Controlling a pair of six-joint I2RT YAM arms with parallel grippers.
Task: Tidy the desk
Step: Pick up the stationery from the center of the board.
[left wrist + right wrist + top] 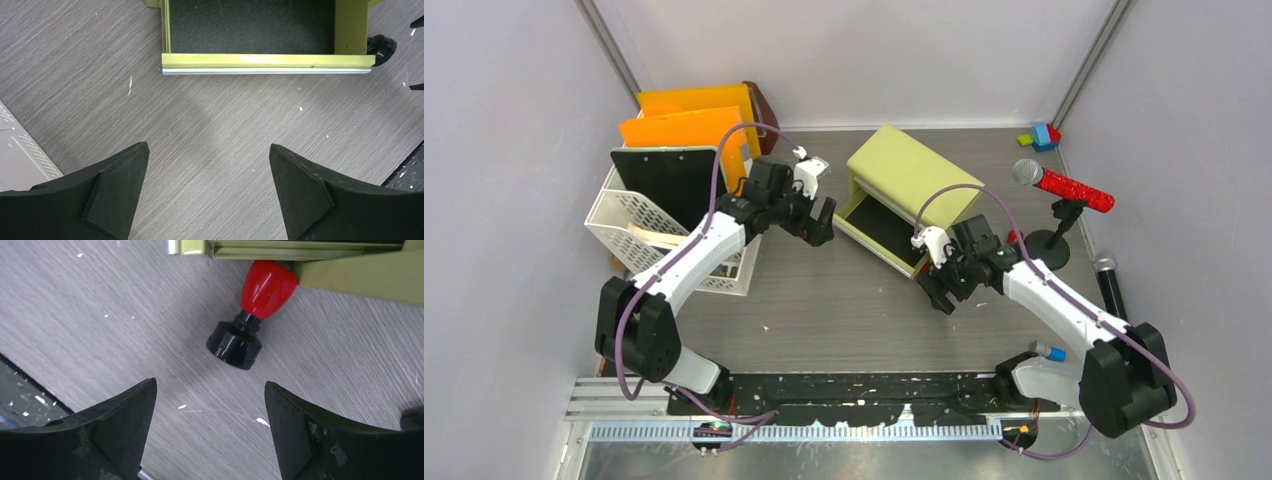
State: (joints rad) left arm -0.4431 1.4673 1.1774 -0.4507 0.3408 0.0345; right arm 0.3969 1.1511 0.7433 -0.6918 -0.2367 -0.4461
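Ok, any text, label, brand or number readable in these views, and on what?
None readable in any view.
The yellow-green drawer cabinet, the orange folders, the white plastic lattice basket and the red glitter microphone show no lettering.
The small red-and-black object beside the cabinet looks unmarked too.

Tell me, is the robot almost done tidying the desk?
Not yet. Done: orange folders stand by the white basket, and the green drawer is open. In hand: nothing; the left gripper and right gripper are open, the right above a red-and-black piece. Left: red microphone, black microphone and blocks sit out on the desk.
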